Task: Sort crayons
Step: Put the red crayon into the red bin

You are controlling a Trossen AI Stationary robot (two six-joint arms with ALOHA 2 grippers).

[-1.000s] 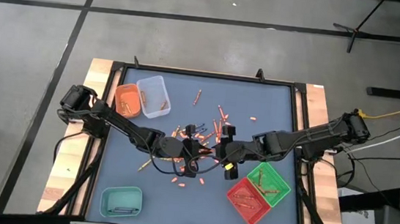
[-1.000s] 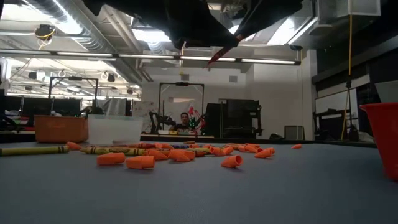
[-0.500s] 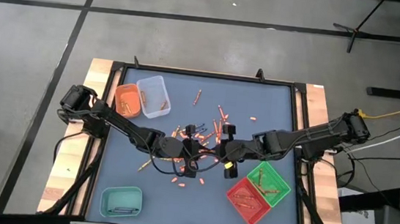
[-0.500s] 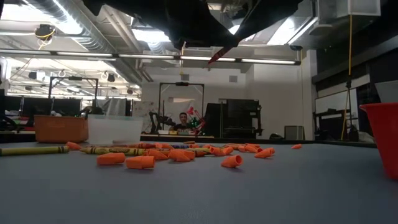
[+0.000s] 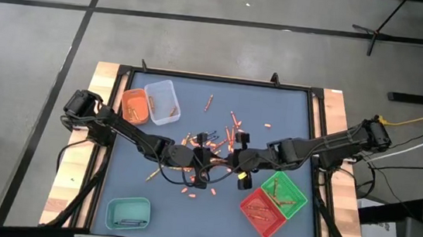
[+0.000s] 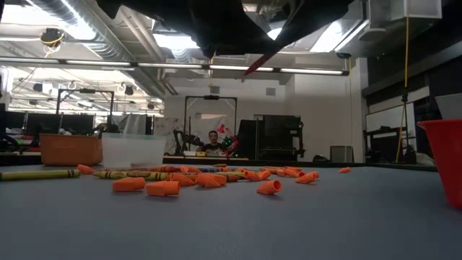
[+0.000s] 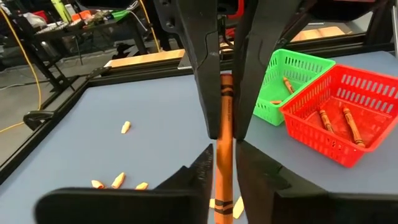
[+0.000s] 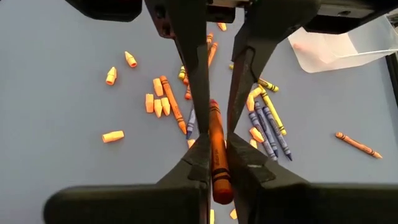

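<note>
An orange crayon point(image 8: 216, 146) hangs in the air over the middle of the blue mat, between my two grippers, which meet tip to tip. My right gripper point(image 5: 229, 164) comes from the table's right and is shut on it. My left gripper point(image 5: 213, 164) comes from the left. Its fingers point(image 7: 205, 171) stand slightly open on either side of the crayon's other end point(image 7: 224, 186), with a thin gap showing. Many loose crayons point(image 5: 230, 130) and short orange pieces point(image 5: 189, 188) lie flat on the mat below. My right gripper pinches the orange crayon near its right-hand end point(image 8: 219, 177) between its two fingers point(image 8: 198, 163). The fingers slant down from the table's right and lie along the crayon. The crayon sticks out past the fingertips toward the left gripper, lifted clear of the mat.
An orange tray point(image 5: 136, 106) and a clear tray point(image 5: 162, 100) stand at the far left. A teal tray point(image 5: 128, 212) is at the near left. A green tray point(image 5: 285, 191) and a red tray point(image 5: 263, 212) with crayons sit at the near right. A person sits in the room behind.
</note>
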